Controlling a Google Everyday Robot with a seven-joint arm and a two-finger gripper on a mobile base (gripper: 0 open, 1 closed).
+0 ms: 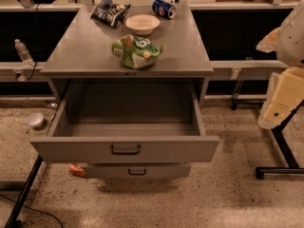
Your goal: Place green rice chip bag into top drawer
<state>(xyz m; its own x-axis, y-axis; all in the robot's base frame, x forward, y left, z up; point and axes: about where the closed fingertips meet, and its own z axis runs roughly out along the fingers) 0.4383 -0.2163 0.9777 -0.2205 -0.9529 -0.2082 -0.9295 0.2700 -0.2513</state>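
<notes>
**A:** What do you reckon with first?

**B:** The biggest thing. The top drawer (128,127) stands pulled out wide at 6 o'clock from the cabinet top (85,51), so you need no opening move.

**A:** And the gripper?

**B:** The gripper (278,109) hangs at 3 o'clock, well apart from the cabinet. You cannot tell from here how far open it is, but it has no hold of the bag.

**A:** Where is the bag?

**B:** The green rice chip bag (137,51) lies on the cabinet top near the front edge, with the white bowl (142,23) just beyond it at 12 o'clock. I'd come in from above and pinch the crumpled upper fold. Lift it clear of the edge, then carry it toward 6 o'clock and lower it into the drawer.
</notes>
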